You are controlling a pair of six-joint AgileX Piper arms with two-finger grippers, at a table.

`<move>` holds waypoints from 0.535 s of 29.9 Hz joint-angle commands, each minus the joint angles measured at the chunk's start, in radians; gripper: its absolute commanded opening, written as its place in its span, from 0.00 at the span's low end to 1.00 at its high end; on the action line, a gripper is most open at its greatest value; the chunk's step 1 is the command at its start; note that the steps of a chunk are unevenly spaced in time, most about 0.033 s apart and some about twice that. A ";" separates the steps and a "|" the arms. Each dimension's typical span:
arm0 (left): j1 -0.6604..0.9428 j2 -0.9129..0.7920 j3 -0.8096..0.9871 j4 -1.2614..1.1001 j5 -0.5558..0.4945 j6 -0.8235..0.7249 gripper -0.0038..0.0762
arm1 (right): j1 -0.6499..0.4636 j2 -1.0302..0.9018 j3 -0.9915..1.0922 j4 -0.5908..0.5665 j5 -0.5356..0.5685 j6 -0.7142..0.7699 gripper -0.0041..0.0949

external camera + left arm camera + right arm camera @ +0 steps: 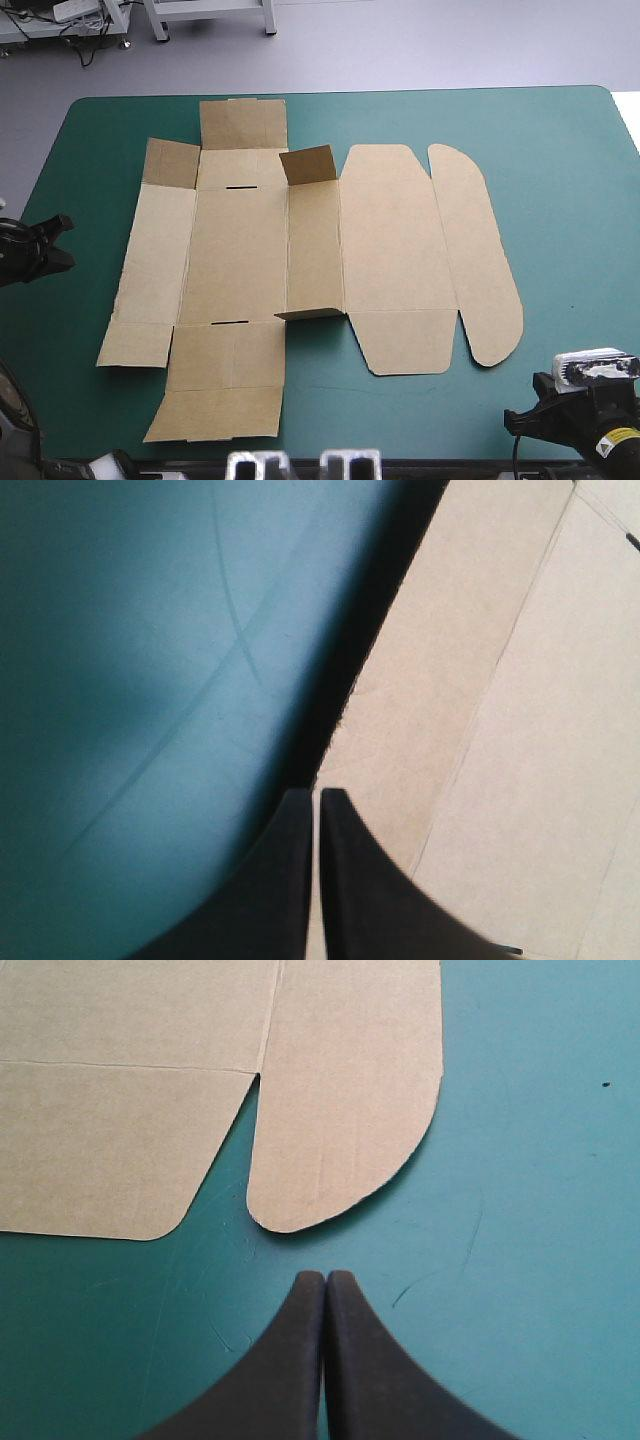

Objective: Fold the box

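I see the brown box [300, 270] spread flat mid-table on the teal-green cover [560, 200], left gripper [318, 794] beside its left edge, jaws together, empty, right gripper [326, 1276] near its rounded flap [350, 1110], likewise closed, empty.

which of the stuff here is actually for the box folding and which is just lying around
For the job: the brown box, lying mostly flat; left gripper, shut; right gripper, shut.
Just there: only the teal-green cover beneath.
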 commanded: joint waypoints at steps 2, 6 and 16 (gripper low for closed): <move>0.003 0.019 -0.032 -0.056 0.076 0.014 0.07 | 0.004 0.013 -0.028 0.003 -0.052 -0.002 0.02; -0.011 0.043 -0.032 -0.047 0.076 0.035 0.11 | 0.004 0.013 -0.028 0.003 -0.052 -0.002 0.02; -0.108 0.144 -0.032 -0.003 0.076 0.061 0.57 | 0.004 0.013 -0.028 0.000 -0.052 0.002 0.02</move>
